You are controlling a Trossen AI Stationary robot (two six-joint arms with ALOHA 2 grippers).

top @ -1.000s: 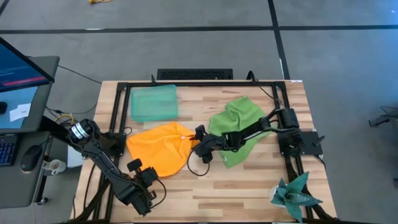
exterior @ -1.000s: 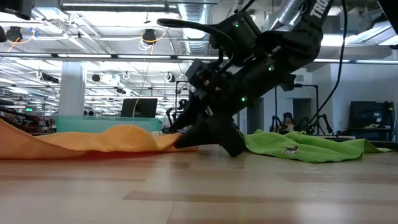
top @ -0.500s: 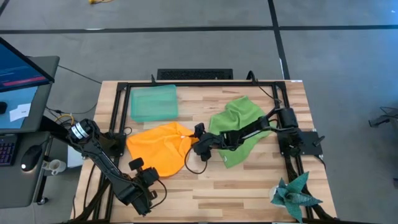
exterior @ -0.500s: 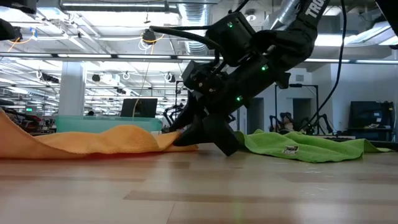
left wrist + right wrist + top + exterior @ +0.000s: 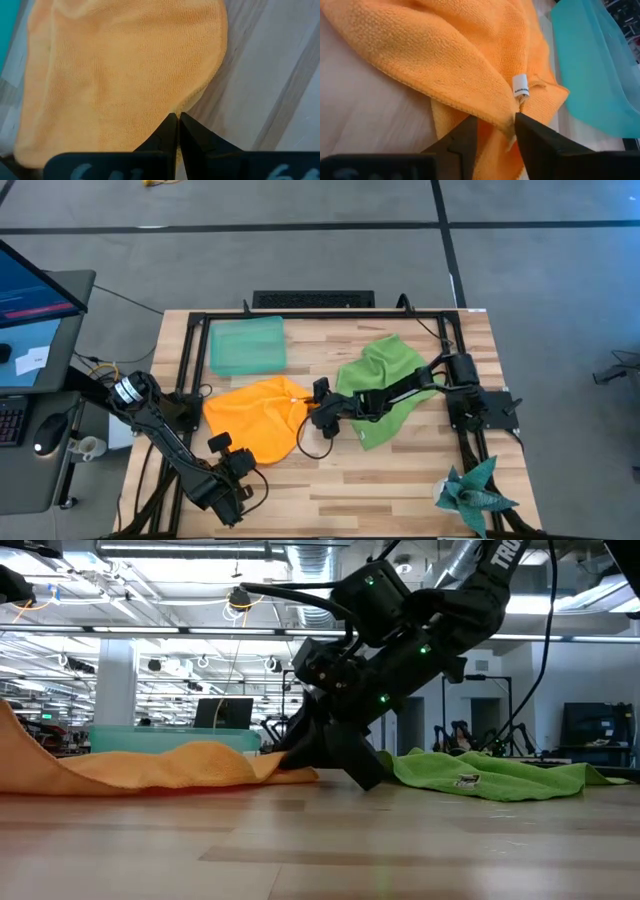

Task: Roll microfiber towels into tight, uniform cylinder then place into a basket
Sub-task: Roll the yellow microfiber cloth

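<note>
High view — two towels, orange towel [image 5: 252, 420] between right tool's closing fingers; left tool [image 5: 177, 131] closed.

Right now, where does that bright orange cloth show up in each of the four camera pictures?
High view: the orange towel lies left of centre on the table.
Low view: it spreads low along the left.
Left wrist view: it fills most of the picture.
Right wrist view: it fills the upper left.
Shared landmark: the teal basket, beside the towel, shows in all four views.
</note>
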